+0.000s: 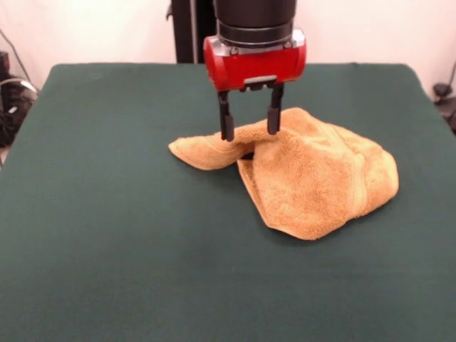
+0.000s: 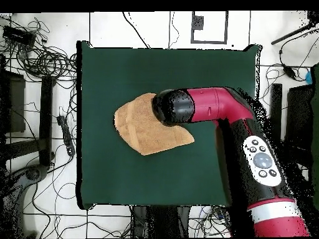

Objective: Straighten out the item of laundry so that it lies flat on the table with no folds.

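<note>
**Op:** On the table (image 1: 107,242), roughly mid-surface, I've got the towel (image 1: 313,182) bunched and folded, not flat. Gripper (image 1: 249,128) is over its near edge.

**Eng:** Fingers?

**Op:** Front view shows them parted, moderately wide, both fingers (image 1: 226,121) pointing straight down. In the picture the tips overlap the ridge of cloth where a narrow flap runs off to the picture's left. Can't tell if the tips touch the fabric or are clear of it. Nothing pinched between them.

**Eng:** Overhead any help?

**Op:** No. From above, the arm (image 2: 212,106) lies across from the right and its black wrist end covers the gripper and part of the towel (image 2: 140,127). Fingers hidden there. What overhead does give me is the outline: a rough wedge, broad end at the picture's left, tapering to a point at the lower right beneath the arm.

**Eng:** Long axis?

**Op:** Overhead: upper left to lower right, slightly diagonal to the table (image 2: 124,62) edges. Front view adds the folds: one doubled-over lobe toward the camera with a hem seam visible, plus that thin flap on the left.
</note>
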Available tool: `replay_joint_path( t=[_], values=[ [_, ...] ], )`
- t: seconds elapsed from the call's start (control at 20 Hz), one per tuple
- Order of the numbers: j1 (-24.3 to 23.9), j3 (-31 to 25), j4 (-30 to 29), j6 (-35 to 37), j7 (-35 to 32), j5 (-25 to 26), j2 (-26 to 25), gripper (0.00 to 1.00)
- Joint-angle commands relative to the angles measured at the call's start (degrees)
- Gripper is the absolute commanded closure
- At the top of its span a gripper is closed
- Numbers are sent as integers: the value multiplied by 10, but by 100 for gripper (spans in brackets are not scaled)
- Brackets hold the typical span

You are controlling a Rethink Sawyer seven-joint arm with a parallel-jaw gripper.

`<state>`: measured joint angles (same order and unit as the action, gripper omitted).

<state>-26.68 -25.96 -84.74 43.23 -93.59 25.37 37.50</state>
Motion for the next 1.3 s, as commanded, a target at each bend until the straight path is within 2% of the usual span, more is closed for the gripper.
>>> replay_joint_path(
  t=[0.05, 0.4, 0.7, 0.95, 1.3],
  values=[
    [-15, -71, 40, 87, 190, 20, -61, 0],
    [-45, -79, 68, 92, 225, 53, -64, 0],
    [-32, -68, 12, 48, 157, 84, -59, 0],
    [-22, -65, 1, 44, 114, 88, -70, 0],
    [-10, -61, -12, 34, 89, 90, -65, 0]
  ],
)
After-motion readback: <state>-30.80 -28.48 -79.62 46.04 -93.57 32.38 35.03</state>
